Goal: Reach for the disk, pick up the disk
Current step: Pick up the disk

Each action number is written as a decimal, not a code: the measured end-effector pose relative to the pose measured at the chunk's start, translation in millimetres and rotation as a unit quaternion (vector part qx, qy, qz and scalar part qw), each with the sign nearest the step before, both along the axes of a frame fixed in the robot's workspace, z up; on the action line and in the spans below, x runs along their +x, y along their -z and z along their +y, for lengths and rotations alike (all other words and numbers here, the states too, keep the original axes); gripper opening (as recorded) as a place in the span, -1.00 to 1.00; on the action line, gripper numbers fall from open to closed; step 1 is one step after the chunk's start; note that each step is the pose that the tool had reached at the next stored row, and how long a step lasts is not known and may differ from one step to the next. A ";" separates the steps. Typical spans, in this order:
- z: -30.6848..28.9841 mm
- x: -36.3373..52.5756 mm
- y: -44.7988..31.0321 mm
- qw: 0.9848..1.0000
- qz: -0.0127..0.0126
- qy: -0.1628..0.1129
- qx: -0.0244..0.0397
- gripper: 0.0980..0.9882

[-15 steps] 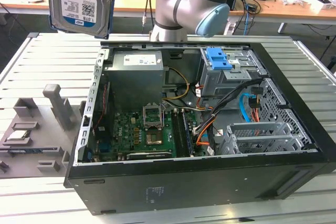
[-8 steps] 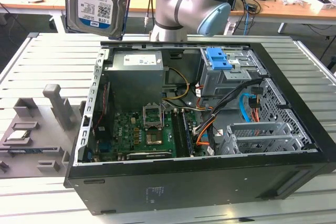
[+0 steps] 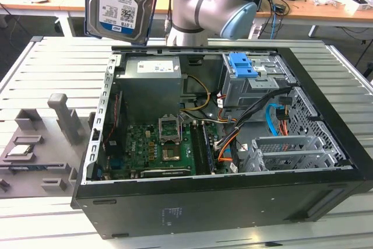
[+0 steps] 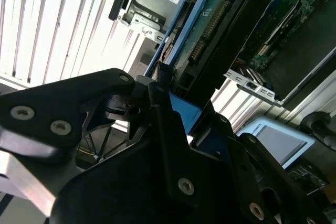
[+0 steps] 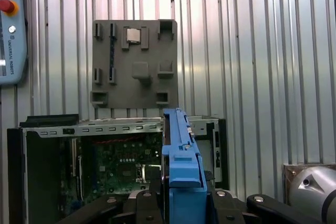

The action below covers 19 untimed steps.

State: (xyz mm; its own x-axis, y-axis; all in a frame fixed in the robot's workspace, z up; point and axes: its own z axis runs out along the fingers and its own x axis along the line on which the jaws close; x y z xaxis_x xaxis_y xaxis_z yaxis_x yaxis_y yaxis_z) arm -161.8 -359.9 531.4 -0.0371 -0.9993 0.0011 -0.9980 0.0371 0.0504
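- End effector [image 5: 182,195] sits nearest in both wrist views, clenched on the disk [image 5: 181,150]. Its black fingers [image 4: 165,140] press the blue side rails from either side, so I judge the hold firm.
- Disk is held edge-on, its circuit-board side facing the second wrist view. Gripping by the rails probably keeps the fingers off the board.
- In the exterior view the disk [image 3: 122,4] hangs label-out in the air beside the arm [image 3: 215,4], well above the table [image 3: 58,68].
- Open case [image 3: 233,202] lies below with the blue latch piece [image 3: 242,65] inside. I'd call the pick-up done.
- Farthest off, a grey fixture tray [image 5: 134,64] rests on the table.
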 end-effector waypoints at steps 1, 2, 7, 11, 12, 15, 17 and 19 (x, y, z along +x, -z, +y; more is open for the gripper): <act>0.1 2.3 0.4 1.000 0.000 0.000 0.000 -0.38; 0.1 5.0 0.9 1.000 0.000 0.000 0.000 -0.38; 0.3 16.0 3.0 1.000 0.000 -0.001 0.000 -0.38; 0.4 25.8 5.1 1.000 0.000 -0.002 0.000 -0.38; 0.4 27.3 5.7 1.000 0.000 -0.002 0.000 -0.38; 0.5 34.6 9.0 1.000 0.000 -0.002 0.000 -0.38; 0.5 39.8 10.8 1.000 0.000 -0.003 0.000 -0.38; 0.5 42.5 11.7 1.000 0.000 -0.003 0.000 -0.38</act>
State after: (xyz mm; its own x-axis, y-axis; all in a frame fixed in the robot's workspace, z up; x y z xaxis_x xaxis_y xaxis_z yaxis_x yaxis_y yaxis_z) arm -119.3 -359.4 519.6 -0.0310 -0.9995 0.0012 -0.9982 0.0310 0.0510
